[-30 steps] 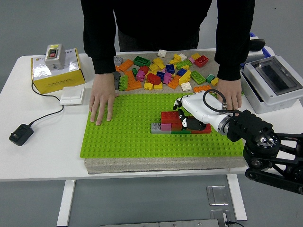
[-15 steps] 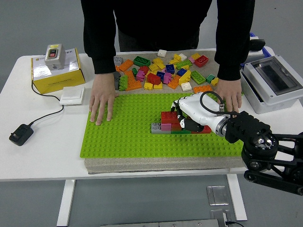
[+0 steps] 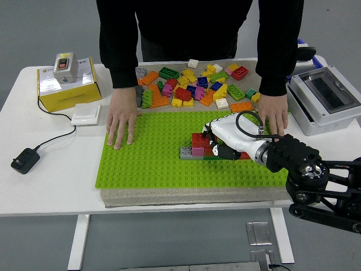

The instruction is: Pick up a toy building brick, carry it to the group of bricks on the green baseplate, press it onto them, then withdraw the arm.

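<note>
Since the earlier frames the right hand (image 3: 217, 141) had slid a little left across the baseplate (image 3: 146, 164), its white palm now lying over the right end of the brick group (image 3: 200, 145) at the frame's centre. Its fingers (image 3: 219, 149) were curled down onto the red bricks there; whether they still gripped a brick of their own could not be told, as the hand hid that spot. The group showed a grey brick at its left end, a pink one beside it, and red bricks stacked behind, all seated on the green studs. The black forearm ran off to the lower right of the frame.

A person stood at the top of the frame, one hand (image 3: 120, 119) flat on the baseplate's upper left corner, the other hand (image 3: 274, 117) resting at its upper right edge, just behind the robot's wrist. Loose bricks (image 3: 192, 84) lay heaped above the baseplate. A yellow box (image 3: 66, 87) sat at the upper left.
</note>
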Motion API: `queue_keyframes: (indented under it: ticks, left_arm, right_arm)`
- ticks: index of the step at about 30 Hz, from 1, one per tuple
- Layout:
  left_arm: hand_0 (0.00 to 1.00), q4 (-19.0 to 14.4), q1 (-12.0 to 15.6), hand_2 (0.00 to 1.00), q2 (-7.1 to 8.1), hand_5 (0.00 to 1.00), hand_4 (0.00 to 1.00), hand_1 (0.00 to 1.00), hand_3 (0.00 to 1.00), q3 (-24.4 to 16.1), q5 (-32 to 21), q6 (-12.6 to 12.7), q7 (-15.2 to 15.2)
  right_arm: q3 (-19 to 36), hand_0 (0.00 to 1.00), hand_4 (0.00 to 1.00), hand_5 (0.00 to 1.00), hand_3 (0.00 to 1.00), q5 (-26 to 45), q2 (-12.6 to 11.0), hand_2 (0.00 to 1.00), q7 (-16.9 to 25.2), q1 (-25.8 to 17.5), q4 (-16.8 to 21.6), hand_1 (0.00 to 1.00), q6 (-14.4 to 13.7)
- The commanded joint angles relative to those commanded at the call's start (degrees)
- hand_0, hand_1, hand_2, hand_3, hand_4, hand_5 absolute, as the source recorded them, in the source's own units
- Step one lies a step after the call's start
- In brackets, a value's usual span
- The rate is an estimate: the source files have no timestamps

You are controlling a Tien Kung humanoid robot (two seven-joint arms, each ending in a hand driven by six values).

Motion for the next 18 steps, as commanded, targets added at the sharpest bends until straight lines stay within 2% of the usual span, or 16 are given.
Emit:
queue_keyframes:
  ticks: [18]
  left_arm:
    - [0.629, 0.0, 0.0, 0.430, -0.01, 0.607, 0.135, 0.602, 0.587, 0.6, -0.7, 0.1, -0.2]
  right_arm:
    - [-0.4, 0.002, 0.002, 0.339, 0.651, -0.2, -0.1, 0.665, 0.6, -0.2, 0.2, 0.110, -0.8]
